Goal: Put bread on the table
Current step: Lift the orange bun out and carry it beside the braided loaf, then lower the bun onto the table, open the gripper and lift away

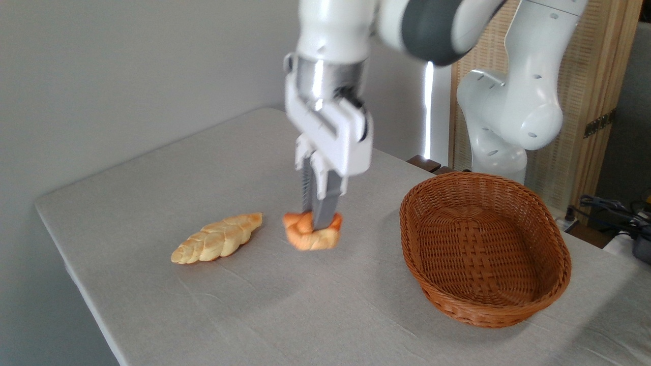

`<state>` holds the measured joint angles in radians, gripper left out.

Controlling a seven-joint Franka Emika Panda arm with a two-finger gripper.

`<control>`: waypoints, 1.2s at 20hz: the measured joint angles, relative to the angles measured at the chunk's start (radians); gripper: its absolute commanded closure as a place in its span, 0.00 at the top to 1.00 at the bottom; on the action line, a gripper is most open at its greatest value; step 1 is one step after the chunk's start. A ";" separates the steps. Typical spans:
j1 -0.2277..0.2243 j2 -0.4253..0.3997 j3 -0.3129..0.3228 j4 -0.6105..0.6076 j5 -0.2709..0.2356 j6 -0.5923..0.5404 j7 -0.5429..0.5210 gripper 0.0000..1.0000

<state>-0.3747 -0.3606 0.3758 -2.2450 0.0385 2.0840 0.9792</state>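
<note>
1. On the grey table (152, 173), near its middle, the arm pointed straight down.
2. To the right, well apart, sat the brown wicker basket (485, 300), nothing visible inside.
3. Just left of the bun lay the braided loaf (217, 238), not touching it.
4. The gripper (319, 221) had its jaws pinched on the bread (312, 236), fingers pressed into its knotted top; the bun seemed to rest on the cloth.

orange-golden bread (311, 237), brown woven basket (483, 249)
</note>
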 measured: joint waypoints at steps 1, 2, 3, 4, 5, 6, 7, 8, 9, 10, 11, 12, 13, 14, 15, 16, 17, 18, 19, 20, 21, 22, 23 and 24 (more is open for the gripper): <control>-0.006 0.044 -0.017 0.005 -0.008 0.016 -0.054 0.49; -0.008 0.090 -0.040 0.013 -0.016 0.025 -0.103 0.70; -0.009 0.140 -0.066 0.028 -0.020 0.028 -0.153 0.84; -0.009 0.195 -0.094 0.052 -0.021 0.030 -0.209 0.97; -0.009 0.252 -0.120 0.082 -0.021 0.033 -0.266 1.00; -0.009 0.310 -0.143 0.119 -0.021 0.037 -0.324 1.00; -0.009 0.361 -0.159 0.155 -0.021 0.038 -0.366 1.00; -0.009 0.397 -0.167 0.185 -0.021 0.038 -0.387 1.00; -0.007 0.417 -0.168 0.208 -0.021 0.038 -0.397 1.00; -0.004 0.424 -0.168 0.221 -0.021 0.038 -0.399 1.00; 0.000 0.425 -0.168 0.228 -0.021 0.038 -0.399 1.00; 0.004 0.424 -0.168 0.231 -0.021 0.038 -0.399 1.00; 0.008 0.424 -0.168 0.234 -0.021 0.038 -0.399 1.00; 0.012 0.423 -0.168 0.236 -0.021 0.038 -0.399 1.00; 0.016 0.423 -0.168 0.238 -0.021 0.038 -0.399 1.00; 0.018 0.423 -0.168 0.241 -0.021 0.038 -0.399 1.00; 0.019 0.423 -0.168 0.242 -0.021 0.038 -0.399 1.00; 0.019 0.423 -0.168 0.242 -0.021 0.038 -0.399 1.00; 0.019 0.423 -0.168 0.242 -0.021 0.038 -0.399 1.00; 0.019 0.423 -0.168 0.243 -0.021 0.038 -0.399 1.00; 0.019 0.423 -0.168 0.244 -0.022 0.038 -0.399 1.00; 0.019 0.423 -0.168 0.246 -0.022 0.038 -0.399 1.00; 0.019 0.422 -0.168 0.249 -0.022 0.038 -0.399 1.00; 0.020 0.422 -0.168 0.253 -0.022 0.038 -0.399 1.00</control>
<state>-0.3550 0.0616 0.2081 -1.9924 0.0169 2.1220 0.5805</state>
